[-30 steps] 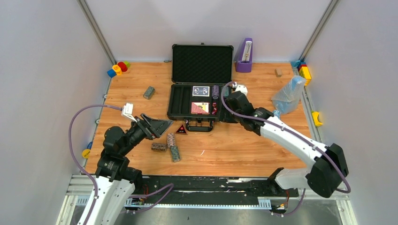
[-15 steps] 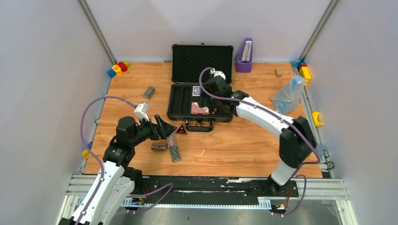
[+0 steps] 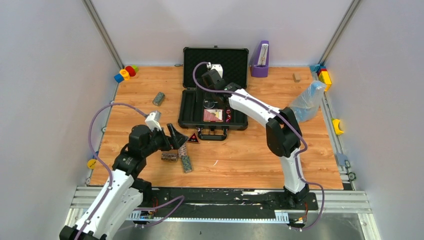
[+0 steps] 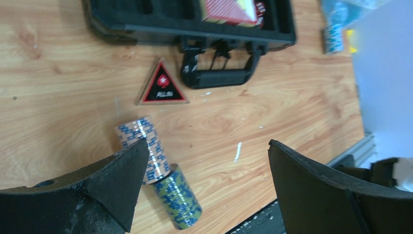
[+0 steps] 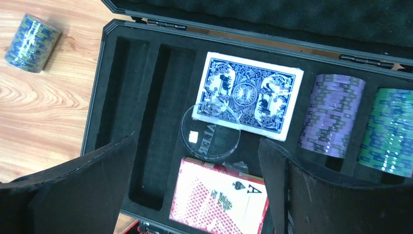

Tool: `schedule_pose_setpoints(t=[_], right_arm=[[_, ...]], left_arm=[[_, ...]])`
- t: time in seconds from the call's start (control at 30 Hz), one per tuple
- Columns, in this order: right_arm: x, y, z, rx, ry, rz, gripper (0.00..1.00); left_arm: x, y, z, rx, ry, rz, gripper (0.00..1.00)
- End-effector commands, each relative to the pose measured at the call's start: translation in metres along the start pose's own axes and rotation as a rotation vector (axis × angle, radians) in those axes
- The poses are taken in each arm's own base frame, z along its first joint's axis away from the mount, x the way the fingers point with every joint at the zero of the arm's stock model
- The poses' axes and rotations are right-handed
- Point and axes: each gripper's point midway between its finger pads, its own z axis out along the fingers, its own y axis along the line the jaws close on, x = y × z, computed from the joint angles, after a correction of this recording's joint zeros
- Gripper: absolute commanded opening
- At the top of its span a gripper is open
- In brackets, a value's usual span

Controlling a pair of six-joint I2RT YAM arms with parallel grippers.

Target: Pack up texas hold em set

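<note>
The black case lies open with its lid upright. Inside are a blue deck, a red deck, a clear round disc lying across them, and purple and green chip rolls. My right gripper hangs open above the decks, holding nothing. In front of the case lie the dark red triangle, a tan roll and a green roll. My left gripper is open just above them. Another roll lies left of the case.
A purple upright object stands right of the lid. Toy blocks sit at the back left and back right. A clear plastic bag lies right of the case. The two foam slots at the case's left hold nothing.
My right arm swung left from the case's right end to over the decks, and the clear disc now lies there. My left gripper moved down, closer to the rolls.
</note>
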Motion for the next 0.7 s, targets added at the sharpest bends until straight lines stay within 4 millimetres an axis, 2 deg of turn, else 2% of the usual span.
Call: schedule_pose_setpoints(t=[0.0, 0.13, 0.27, 0.43, 0.67], right_arm=[[-0.020, 0.009, -0.047, -0.055, -0.031, -0.009, 1.00], [0.000, 0.007, -0.088, -0.097, -0.009, 0.014, 0.99], [0.023, 0.005, -0.119, -0.156, 0.001, 0.049, 0.98], [0.036, -0.008, -0.148, -0.186, -0.008, 0.073, 0.96], [0.052, -0.030, -0.174, -0.185, -0.025, 0.083, 0.92]], left_arm=[[0.008, 0.025, 0.011, -0.158, 0.039, 0.014, 1.00], [0.021, 0.037, 0.013, -0.292, 0.108, 0.019, 1.00], [0.029, 0.049, 0.014, -0.377, 0.140, 0.050, 0.93], [0.035, 0.061, 0.022, -0.419, 0.180, 0.091, 0.84], [0.040, 0.068, 0.041, -0.443, 0.238, 0.110, 0.79]])
